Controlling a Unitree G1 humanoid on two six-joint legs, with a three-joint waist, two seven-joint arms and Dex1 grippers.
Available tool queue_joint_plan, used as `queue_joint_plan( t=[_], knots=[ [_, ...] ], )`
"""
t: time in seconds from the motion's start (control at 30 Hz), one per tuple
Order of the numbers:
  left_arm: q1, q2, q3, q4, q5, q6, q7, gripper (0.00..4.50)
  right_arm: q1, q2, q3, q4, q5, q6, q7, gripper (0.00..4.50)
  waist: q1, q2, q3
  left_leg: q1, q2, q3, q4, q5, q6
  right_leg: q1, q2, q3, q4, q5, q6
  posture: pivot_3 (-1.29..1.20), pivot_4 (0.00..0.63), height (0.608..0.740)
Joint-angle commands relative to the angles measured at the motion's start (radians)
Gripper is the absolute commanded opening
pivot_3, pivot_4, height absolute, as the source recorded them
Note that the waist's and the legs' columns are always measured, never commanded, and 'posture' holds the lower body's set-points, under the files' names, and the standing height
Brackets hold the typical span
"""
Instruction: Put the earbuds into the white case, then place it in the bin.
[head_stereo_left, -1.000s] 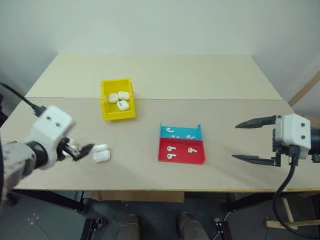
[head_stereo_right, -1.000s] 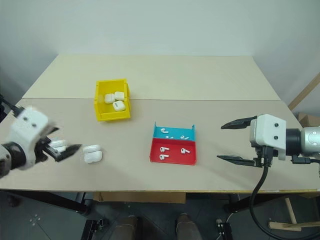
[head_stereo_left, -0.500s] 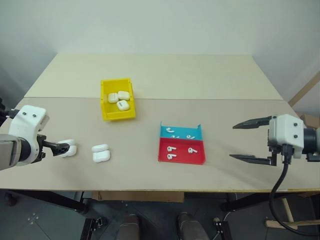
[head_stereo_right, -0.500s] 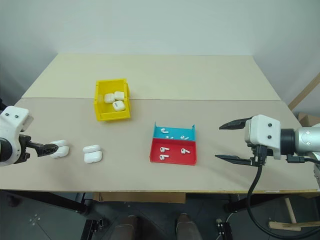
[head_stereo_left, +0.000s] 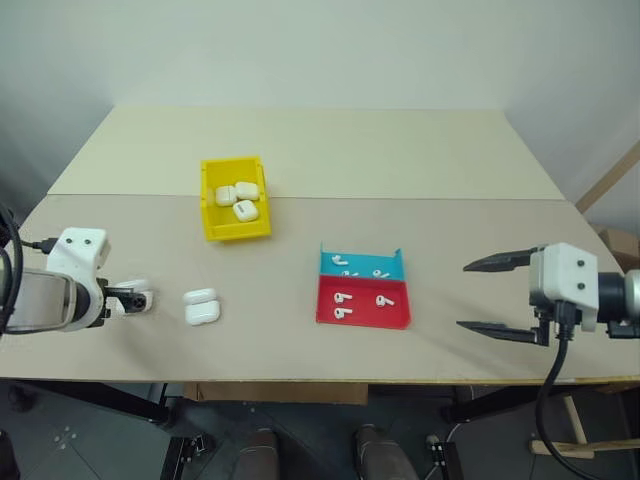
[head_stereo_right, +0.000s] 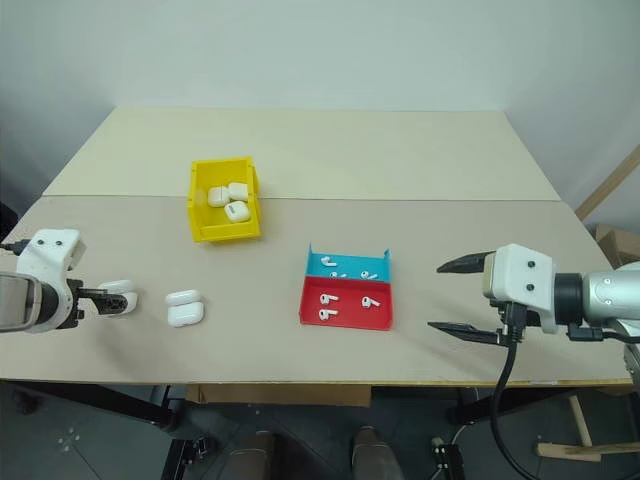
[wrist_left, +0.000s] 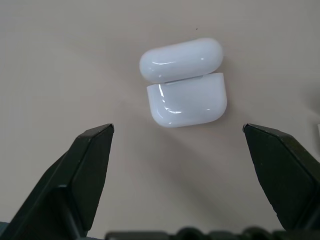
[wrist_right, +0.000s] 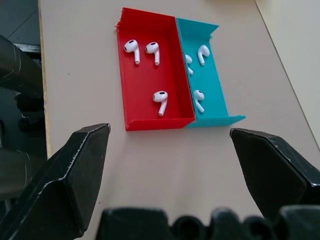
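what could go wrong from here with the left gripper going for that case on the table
The left gripper is open with the white case lying ahead of its fingertips; closing now would likely miss it or nudge it away. The case looks glossy and rounded, so it may slip out. A second case lies close by and could get bumped.

Six earbuds (wrist_right: 160, 98), five cases (head_stereo_left: 202, 306)
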Motion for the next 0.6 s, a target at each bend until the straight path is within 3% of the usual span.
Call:
queue_joint_plan(
  t=[0.03,0.6],
  knots=[
    [-0.022,0.000,-0.020,0.003,0.007,0.004,0.015,4.50,-0.003,-0.005,-0.042,-0.031,0.003,0.008,-0.019,4.47,0.001,0.000,0.000,0.000,0.000,0.000,0.000,0.000,0.000,0.000,0.000,0.000,0.000,0.000,0.000,0.00,0.150,0.740],
    [-0.105,-0.134,-0.031,0.093,0.217,0.004,-0.075,4.50,-0.005,-0.021,-0.050,-0.033,-0.009,0.024,-0.039,4.47,0.006,-0.002,-0.001,-0.001,-0.001,0.000,0.000,0.000,-0.001,0.000,0.000,0.000,-0.001,0.000,0.000,0.00,0.150,0.740]
  ],
)
